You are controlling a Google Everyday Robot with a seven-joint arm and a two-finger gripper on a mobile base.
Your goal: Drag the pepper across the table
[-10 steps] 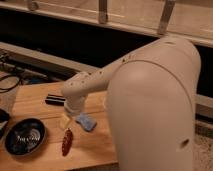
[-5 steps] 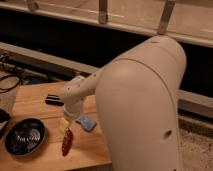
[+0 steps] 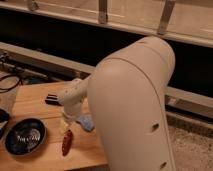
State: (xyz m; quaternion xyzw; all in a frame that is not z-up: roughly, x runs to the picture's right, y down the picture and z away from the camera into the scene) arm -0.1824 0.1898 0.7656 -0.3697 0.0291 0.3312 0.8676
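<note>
The pepper (image 3: pixel 66 142) is a small dark-red chili lying on the light-brown wooden table (image 3: pixel 35 102), near its front edge. My gripper (image 3: pixel 64 125) hangs from the white arm well above the table, with fingertips clear of the pepper. The big white arm shell (image 3: pixel 135 105) fills the right of the camera view and hides the table's right part.
A black round dish (image 3: pixel 25 136) sits left of the pepper. A blue sponge-like piece (image 3: pixel 85 121) lies just right of the gripper. A black rectangular bar (image 3: pixel 51 99) lies further back. Cables (image 3: pixel 10 82) lie at the far left. A railing runs behind.
The arm shell has swung further left and fills less of the view. The gripper and the pepper stay at about the same place on the table.
</note>
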